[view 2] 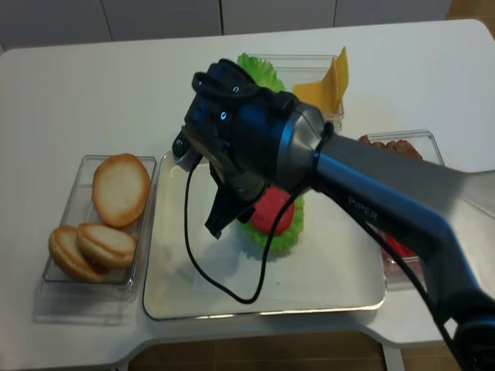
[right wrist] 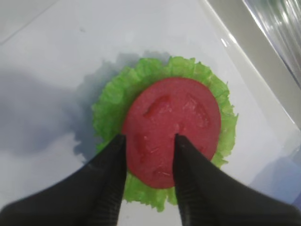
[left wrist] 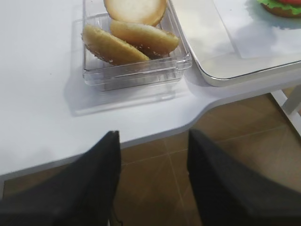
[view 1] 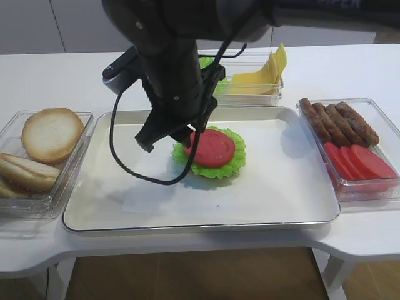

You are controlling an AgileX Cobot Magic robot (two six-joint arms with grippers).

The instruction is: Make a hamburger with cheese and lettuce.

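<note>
Basically the right gripper hangs part-open and empty just above the hamburger mid-tray, so lift straight up before going for the cheese behind the tray.

The right arm blocks much of the hamburger in both high views, covering the stack's far side and the back of the tray. Behind the arm, the cheese shows only in part, its container partly hidden. In the left wrist view the hamburger is cut off by the top edge, and the left gripper shows only as two dark blurred fingers.
</note>
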